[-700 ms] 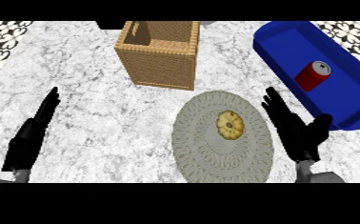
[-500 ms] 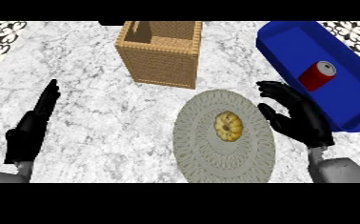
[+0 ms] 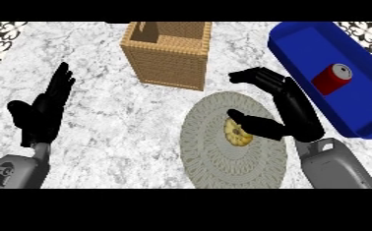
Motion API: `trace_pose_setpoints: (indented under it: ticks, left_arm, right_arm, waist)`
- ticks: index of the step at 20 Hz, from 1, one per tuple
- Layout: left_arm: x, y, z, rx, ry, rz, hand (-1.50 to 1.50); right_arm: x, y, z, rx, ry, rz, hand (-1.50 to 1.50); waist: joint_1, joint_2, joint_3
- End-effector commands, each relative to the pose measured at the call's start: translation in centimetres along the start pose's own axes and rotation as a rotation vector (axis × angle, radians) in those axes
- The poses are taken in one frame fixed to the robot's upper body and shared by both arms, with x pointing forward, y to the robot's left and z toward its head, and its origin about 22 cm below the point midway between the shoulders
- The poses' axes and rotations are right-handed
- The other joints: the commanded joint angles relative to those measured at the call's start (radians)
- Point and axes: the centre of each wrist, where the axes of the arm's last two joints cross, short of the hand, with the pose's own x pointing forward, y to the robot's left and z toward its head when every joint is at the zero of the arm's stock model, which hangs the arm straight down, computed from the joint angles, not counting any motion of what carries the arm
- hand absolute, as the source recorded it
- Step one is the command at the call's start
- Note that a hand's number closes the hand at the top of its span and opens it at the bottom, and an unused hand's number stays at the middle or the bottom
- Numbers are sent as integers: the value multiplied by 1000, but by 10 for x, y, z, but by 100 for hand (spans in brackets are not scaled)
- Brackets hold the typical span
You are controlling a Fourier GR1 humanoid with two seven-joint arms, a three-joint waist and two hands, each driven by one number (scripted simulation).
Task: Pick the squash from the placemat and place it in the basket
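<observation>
our right hand [image 3: 291, 108] has swung in from the placemat's right edge over the last half second and now sits over the right side of the placemat [image 3: 232, 168]. thumb is right at the squash [image 3: 237, 130], looks to be touching its right side; fingers [image 3: 256, 76] are close together and arched above it, nothing enclosed yet. so we're in the approach/pre-grasp step, no grasp made.

squash hasn't moved: same spot, flat near the middle of the round grey placemat, slightly up and right of centre.

basket [image 3: 169, 59] stands upright on the tabletop [image 3: 109, 102], just beyond the placemat's upper left edge, open side up. short carry up-left once we've got the squash.

left hand [image 3: 44, 109] is open at the left edge, fingers straight, resting; it has drifted slightly but plays no part.

blue bin [image 3: 327, 53] with the red can [image 3: 332, 78] lies just right of our right hand, not relevant, but the forearm is close to its rim, so watch for clipping on lift.

next, in our view: close the fingers down round the squash, then lift.
</observation>
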Motion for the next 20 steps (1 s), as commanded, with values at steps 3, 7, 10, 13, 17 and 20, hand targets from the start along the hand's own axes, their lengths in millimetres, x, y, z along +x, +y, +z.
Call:
trace_pose_setpoints:
  ticks: [3, 7, 10, 13, 17, 20]
  left_arm:
    - [9, 4, -8, 28, 32, 9, 0]
    - [8, -5, -4, 47, 42, 16, 0]
    - [3, 6, 2, 47, 58, 4, 0]
    - [9, 13, -5, 69, 53, 2, 0]
    - [1, 9, 4, 53, 56, 16, 0]
    - [22, -12, -15, 26, 32, 20, 0]
  right_arm:
    - [21, 14, -15, -233, 3, 343, -150]
    - [53, 4, -10, -119, 148, 502, -150]
    - [46, -9, -11, 83, 311, 697, -150]
    - [55, -2, 3, 306, 426, 762, -150]
    - [103, -15, 5, 408, 495, 768, -150]
    - [133, -20, -12, 429, 525, 770, -150]
  waist:
    - [-26, -7, -3]
    - [-51, -17, -5]
    - [-47, -23, -9]
    - [-62, -21, -8]
    - [-41, -13, -4]
    - [-27, -1, -2]
